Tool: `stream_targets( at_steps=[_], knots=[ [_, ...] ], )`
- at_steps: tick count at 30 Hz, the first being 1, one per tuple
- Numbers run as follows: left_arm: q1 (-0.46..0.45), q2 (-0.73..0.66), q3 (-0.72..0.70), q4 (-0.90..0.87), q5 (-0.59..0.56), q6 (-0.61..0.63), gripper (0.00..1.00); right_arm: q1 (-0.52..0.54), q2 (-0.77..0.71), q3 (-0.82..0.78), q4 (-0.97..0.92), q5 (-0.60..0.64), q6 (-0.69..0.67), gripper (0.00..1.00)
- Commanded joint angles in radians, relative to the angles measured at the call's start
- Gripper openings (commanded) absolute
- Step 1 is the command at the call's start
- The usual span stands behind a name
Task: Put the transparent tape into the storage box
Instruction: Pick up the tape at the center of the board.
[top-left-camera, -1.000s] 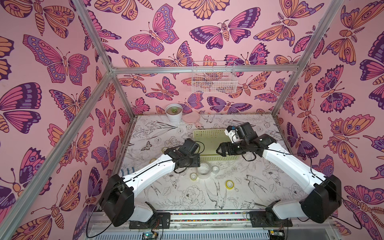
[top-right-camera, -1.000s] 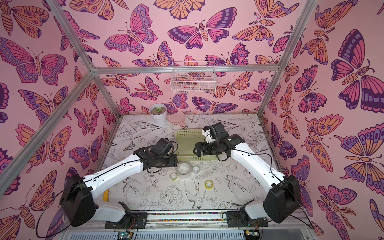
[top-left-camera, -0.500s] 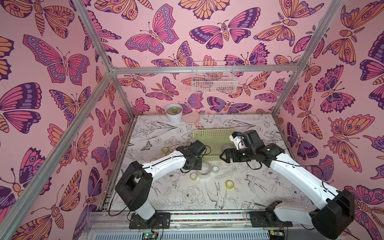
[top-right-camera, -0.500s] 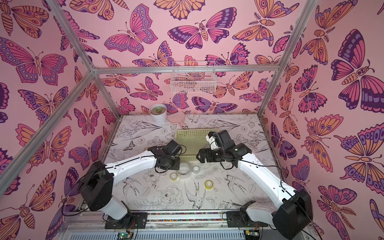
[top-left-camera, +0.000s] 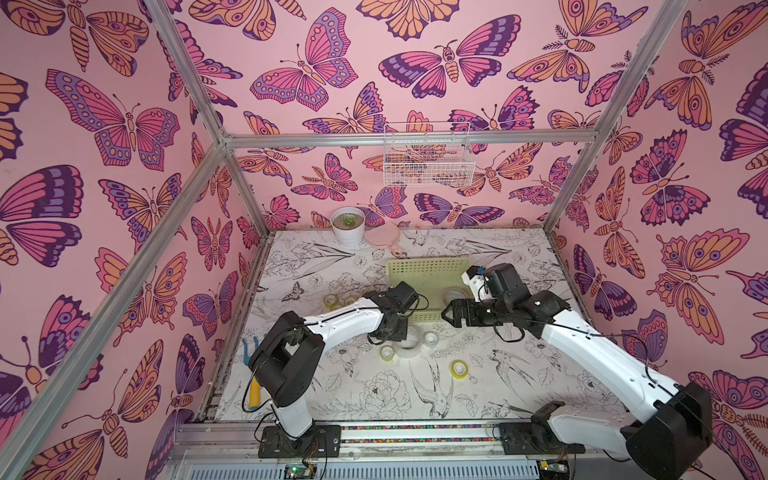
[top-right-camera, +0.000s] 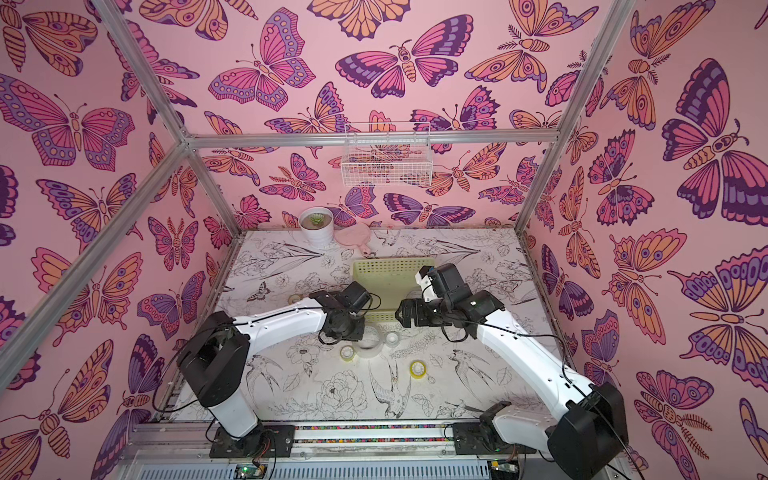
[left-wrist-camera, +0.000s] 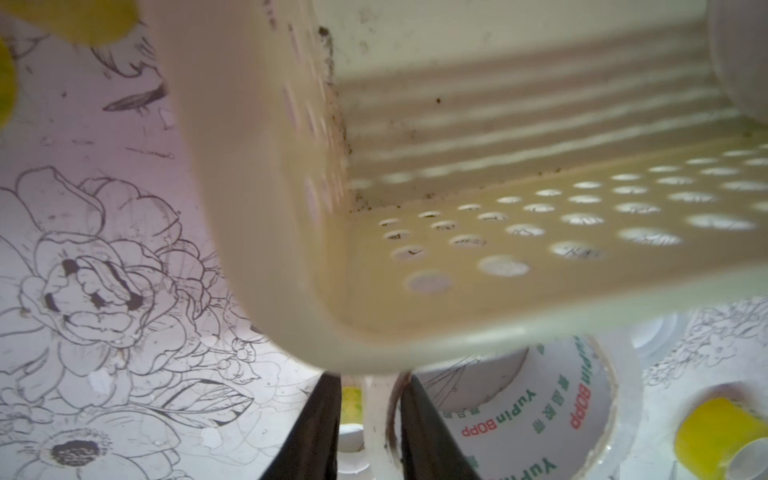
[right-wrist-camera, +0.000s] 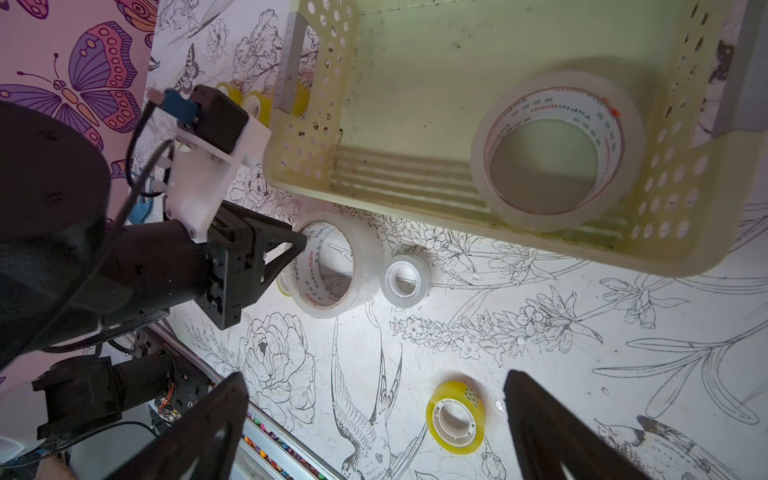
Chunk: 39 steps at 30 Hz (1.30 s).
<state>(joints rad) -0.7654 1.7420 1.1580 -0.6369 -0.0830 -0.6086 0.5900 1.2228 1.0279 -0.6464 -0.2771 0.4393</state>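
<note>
Left claw (left-wrist-camera: 370, 379): lowered astride the wall of the wide tape roll (left-wrist-camera: 540, 399), one finger inside the core and one outside. The jaws are drawn narrow, but a sliver of gap shows beside the wall, so it is unclear whether the pinch has bitten.
Wide tape roll: lies flat on the worktop (top-left-camera: 353, 399), just below the near rim of the storage box (top-left-camera: 428, 266), at centre frame in both top views. Green and red lettering rings its core.
Neighbours: a small clear roll (right-wrist-camera: 405, 280) touches or all but touches it, and a yellow roll (top-left-camera: 386, 352) sits by the claw.
Right claw (right-wrist-camera: 374, 373): spread wide and empty, hanging above the worktop right of centre.
Storage box: pale yellow-green with perforated sides, upper centre of frame. A second wide roll (right-wrist-camera: 557, 149) lies flat inside, toward its right end.
Strays: a lone yellow roll (right-wrist-camera: 455, 417) lies lower right of centre, and more yellow rings (top-left-camera: 330, 300) lie left of the box.
Handling: probably a light, stiff hoop with a slick film face. A pinch through the wall onto the core looks the surest hold. A loose pinch could let it swing or slip while clearing the rim.
</note>
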Motion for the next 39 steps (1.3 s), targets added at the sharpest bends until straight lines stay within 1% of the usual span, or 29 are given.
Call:
stream_targets(
  at_steps=[1, 3, 5, 7, 8, 9, 10, 12, 15, 16, 17, 19, 22, 27, 31, 35, 39],
  knots=[
    [-0.016, 0.009, 0.01, -0.033, -0.032, 0.006, 0.23, 0.005, -0.017, -0.002, 0.011, 0.022, 0.014, 0.99],
    [-0.021, 0.0, 0.004, -0.032, -0.037, 0.003, 0.19, 0.006, -0.016, 0.001, 0.015, 0.029, 0.013, 0.99],
    [-0.024, -0.01, -0.005, -0.032, -0.041, -0.002, 0.18, 0.005, -0.014, 0.003, 0.019, 0.031, 0.012, 0.99],
    [-0.025, -0.022, -0.013, -0.032, -0.043, -0.003, 0.08, 0.006, -0.011, 0.004, 0.023, 0.029, 0.012, 0.99],
    [-0.026, -0.028, -0.016, -0.032, -0.044, -0.003, 0.07, 0.006, -0.009, 0.003, 0.025, 0.027, 0.012, 0.99],
    [-0.026, -0.03, -0.02, -0.033, -0.045, -0.005, 0.09, 0.005, -0.01, 0.002, 0.027, 0.026, 0.013, 0.99],
    [-0.027, -0.029, -0.022, -0.032, -0.048, -0.007, 0.14, 0.005, -0.008, 0.001, 0.029, 0.026, 0.014, 0.99],
    [-0.026, -0.015, -0.022, -0.032, -0.049, -0.008, 0.16, 0.005, -0.006, 0.001, 0.031, 0.024, 0.013, 0.99],
    [-0.028, 0.014, -0.015, -0.031, -0.05, -0.007, 0.12, 0.005, -0.004, 0.003, 0.03, 0.024, 0.014, 0.99],
    [-0.028, 0.021, -0.012, -0.031, -0.052, -0.007, 0.09, 0.005, -0.005, 0.001, 0.031, 0.024, 0.015, 0.99],
    [-0.028, 0.028, -0.009, -0.031, -0.049, -0.005, 0.0, 0.005, -0.005, 0.001, 0.03, 0.024, 0.015, 0.99],
    [-0.031, 0.026, -0.007, -0.031, -0.049, -0.009, 0.0, 0.005, -0.008, 0.003, 0.027, 0.026, 0.015, 0.99],
    [-0.035, -0.015, -0.008, -0.04, -0.05, -0.015, 0.0, 0.006, -0.014, 0.001, 0.022, 0.035, 0.015, 0.99],
    [-0.035, -0.136, 0.016, -0.107, -0.053, -0.03, 0.0, 0.005, -0.023, 0.0, 0.022, 0.053, 0.017, 0.99],
    [-0.035, -0.206, 0.051, -0.161, -0.062, -0.034, 0.0, 0.005, -0.023, 0.001, 0.018, 0.061, 0.013, 0.99],
    [-0.035, -0.242, 0.119, -0.184, -0.087, -0.039, 0.0, 0.006, -0.028, 0.005, 0.011, 0.077, 0.009, 0.99],
    [-0.011, -0.209, 0.227, -0.203, -0.107, -0.005, 0.0, 0.005, -0.045, 0.005, -0.001, 0.102, 0.008, 0.99]
  ],
)
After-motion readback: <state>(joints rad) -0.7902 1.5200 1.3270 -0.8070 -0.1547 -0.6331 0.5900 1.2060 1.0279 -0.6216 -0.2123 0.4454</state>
